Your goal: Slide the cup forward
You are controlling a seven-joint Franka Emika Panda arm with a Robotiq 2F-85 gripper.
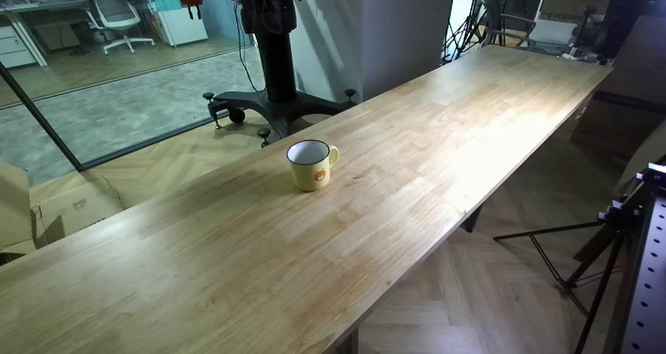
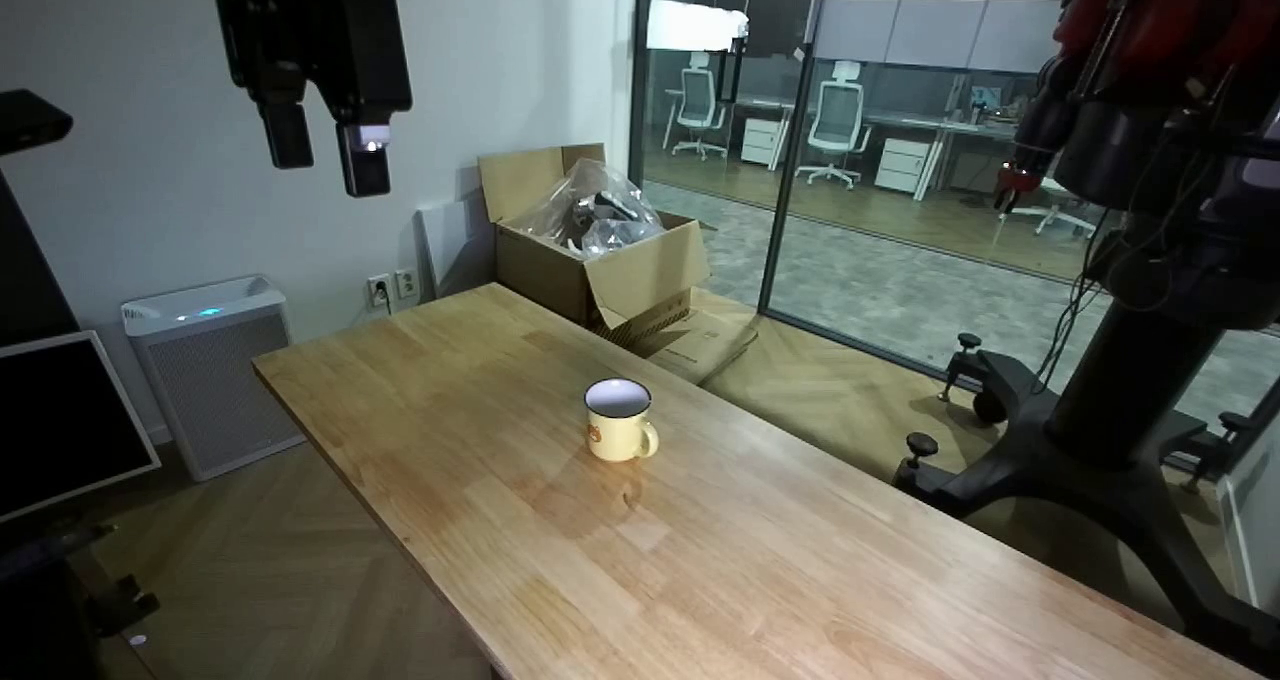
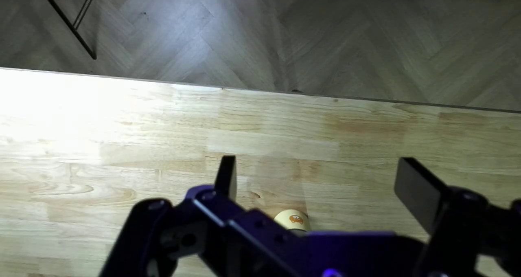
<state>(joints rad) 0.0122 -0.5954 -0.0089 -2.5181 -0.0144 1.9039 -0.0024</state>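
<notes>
Pale yellow cup [image 1: 310, 176], round, with a thin dark line around its rim, a white inside, a looped handle and a small orange animal print on its wall, stands upright on a long desk [image 1: 218, 270] of pale wooden planks. In an exterior view it sits close to the left long edge of the desk and well apart from the right one, its handle turned to the right; bright light falls on the far stretch of the wood. In both exterior views a black column stand [image 1: 278, 67] with a splayed base rises from the herringbone wooden floor [image 1: 182, 164] beyond the long edge nearer the cup.

Black, jointed, two-part fingers [image 2: 366, 173] hang at the upper left in an exterior view, pointing down, higher than the desk and well apart from the cup. They are spread, with a gap between their blunt tips. In the wrist view they stand wide apart, one left and one right, and the cup shows low down, partly hidden behind their dark housing, its print in sight.

Just beside the desk's far right corner in an exterior view stands a brown cardboard box [image 2: 545, 270] with raised flaps, holding a clear plastic bag [image 2: 625, 230]. Left of the desk is a white box-shaped appliance [image 2: 215, 390] with a small blue-green light on top. Behind a dark-framed glass wall [image 2: 783, 210] stand white-framed office chairs [image 2: 838, 115].
</notes>
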